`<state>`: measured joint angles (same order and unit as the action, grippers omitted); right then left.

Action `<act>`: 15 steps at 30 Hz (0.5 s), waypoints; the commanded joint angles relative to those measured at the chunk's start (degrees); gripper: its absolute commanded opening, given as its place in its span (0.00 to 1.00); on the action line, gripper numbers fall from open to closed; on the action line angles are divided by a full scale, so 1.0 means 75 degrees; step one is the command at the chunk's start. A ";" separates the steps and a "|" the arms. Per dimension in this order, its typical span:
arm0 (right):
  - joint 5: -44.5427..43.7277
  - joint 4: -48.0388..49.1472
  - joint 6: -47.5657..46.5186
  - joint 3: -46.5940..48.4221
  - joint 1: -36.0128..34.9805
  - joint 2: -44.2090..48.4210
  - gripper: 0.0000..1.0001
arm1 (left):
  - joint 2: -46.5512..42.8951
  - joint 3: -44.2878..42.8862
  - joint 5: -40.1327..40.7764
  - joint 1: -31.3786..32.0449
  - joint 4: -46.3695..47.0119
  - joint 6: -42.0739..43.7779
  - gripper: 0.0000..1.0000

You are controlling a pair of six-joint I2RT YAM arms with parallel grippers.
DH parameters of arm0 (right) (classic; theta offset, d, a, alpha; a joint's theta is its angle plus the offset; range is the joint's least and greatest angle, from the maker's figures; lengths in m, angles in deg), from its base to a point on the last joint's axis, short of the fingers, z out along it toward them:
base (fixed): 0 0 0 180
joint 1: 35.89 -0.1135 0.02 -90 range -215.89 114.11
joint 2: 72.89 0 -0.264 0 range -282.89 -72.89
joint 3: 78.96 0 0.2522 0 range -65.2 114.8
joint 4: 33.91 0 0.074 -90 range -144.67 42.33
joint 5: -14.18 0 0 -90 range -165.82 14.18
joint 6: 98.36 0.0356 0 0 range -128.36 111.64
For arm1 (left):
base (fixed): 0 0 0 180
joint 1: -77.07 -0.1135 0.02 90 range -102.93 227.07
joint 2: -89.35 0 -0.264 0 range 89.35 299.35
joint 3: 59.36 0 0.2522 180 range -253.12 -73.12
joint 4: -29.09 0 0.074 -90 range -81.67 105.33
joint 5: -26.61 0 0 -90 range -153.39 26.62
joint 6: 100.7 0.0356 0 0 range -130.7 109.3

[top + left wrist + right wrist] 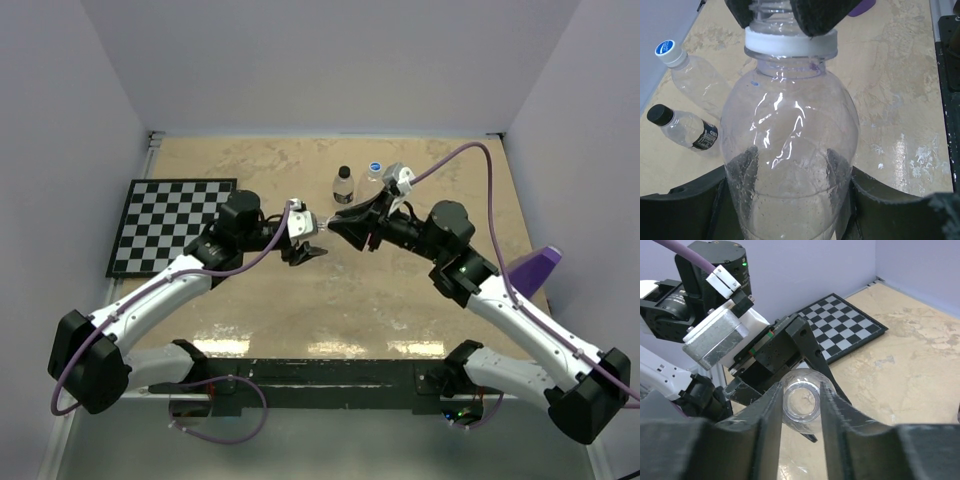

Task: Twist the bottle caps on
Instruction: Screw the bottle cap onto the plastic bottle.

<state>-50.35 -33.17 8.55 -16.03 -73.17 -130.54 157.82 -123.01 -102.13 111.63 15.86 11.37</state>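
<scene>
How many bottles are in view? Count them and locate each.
3. One uncapped bottle held by left gripper; a black-capped bottle and a blue-capped bottle stand just beyond it. None seems hidden.

Probably a lab, walled table (260,310), checkerboard (170,225)

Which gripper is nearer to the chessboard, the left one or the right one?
Left. The left gripper sits to the right of the chessboard; the right gripper is farther right, beyond it. Only the left grips the uncapped bottle.

blue-white cap (665,48) | black cap (660,114) | clear bottle (790,150) | black-grey checkered board (170,225) | beige mottled table (300,310) | purple cable (682,251)
</scene>
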 commanded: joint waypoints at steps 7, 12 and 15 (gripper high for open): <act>-0.2525 -0.2505 -0.0718 0.1073 0.1453 0.0480 0.79 | -0.0211 -0.0461 0.1390 -0.0015 -0.0844 -0.0399 0.45; -0.4203 -0.3374 -0.1000 0.1389 0.1957 -0.0222 0.85 | -0.0456 -0.0439 0.2375 -0.0003 -0.1372 -0.0691 0.43; -0.4684 -0.3562 -0.1082 0.1436 0.2379 -0.1030 0.89 | -0.0679 -0.0298 0.2657 -0.0003 -0.1408 -0.0820 0.44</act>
<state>-75.05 -53.81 2.85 -7.07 -58.59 -131.66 156.16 -124.13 -87.55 111.70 6.42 7.91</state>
